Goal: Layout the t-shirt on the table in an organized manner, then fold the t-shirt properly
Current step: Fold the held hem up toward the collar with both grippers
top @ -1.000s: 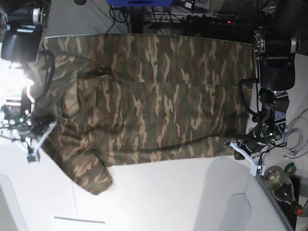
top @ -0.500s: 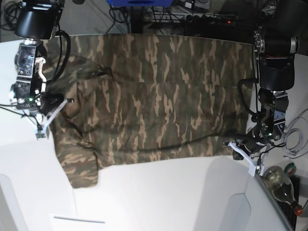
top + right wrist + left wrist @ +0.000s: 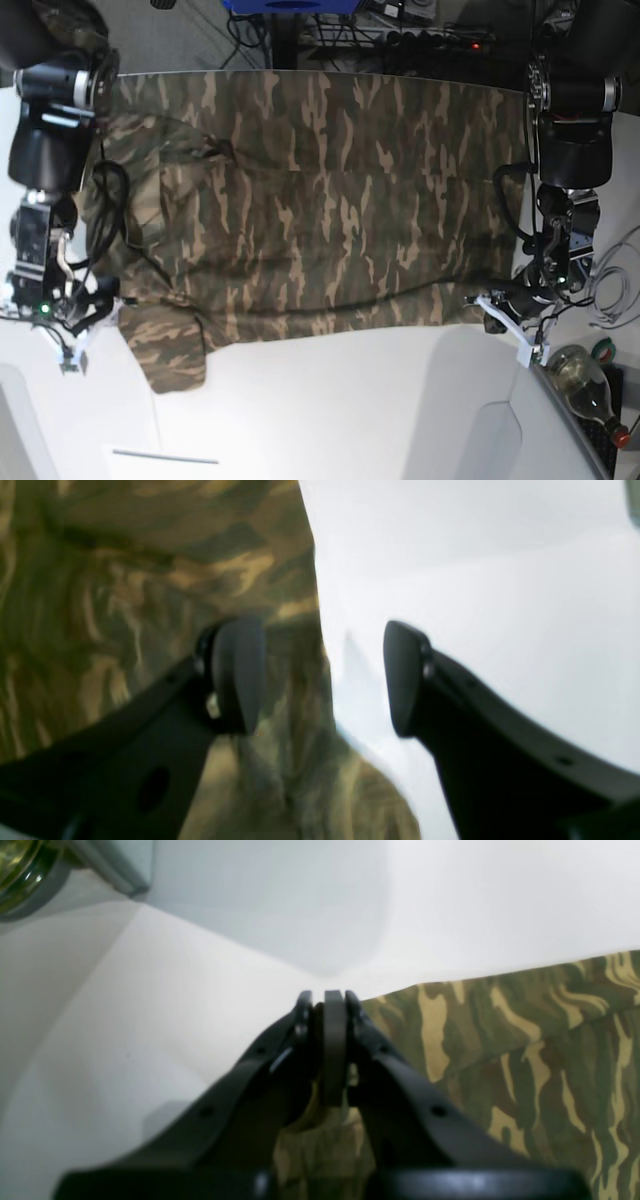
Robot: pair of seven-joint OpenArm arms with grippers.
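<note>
The camouflage t-shirt (image 3: 320,200) lies spread across the white table (image 3: 330,410), with one sleeve (image 3: 170,355) pointing toward the front edge. My left gripper (image 3: 488,303) sits at the shirt's right front corner. In the left wrist view my left gripper (image 3: 325,1000) is shut, with camouflage t-shirt (image 3: 525,1050) cloth pinched between its fingers. My right gripper (image 3: 85,318) hovers by the shirt's left edge near the sleeve. The right wrist view shows my right gripper (image 3: 320,675) open, holding nothing, above the t-shirt (image 3: 125,580) edge and the bare table (image 3: 500,580).
A glass bottle (image 3: 585,385) lies at the front right corner, and its base shows in the left wrist view as the bottle (image 3: 20,870). Cables (image 3: 612,290) and a tape roll (image 3: 602,350) lie beside it. Cables and a power strip (image 3: 430,38) sit behind the table.
My right gripper has opened and let go of the shirt's left side, then moved toward the front edge. The sleeve has settled flat on the table. The left arm has not moved.
</note>
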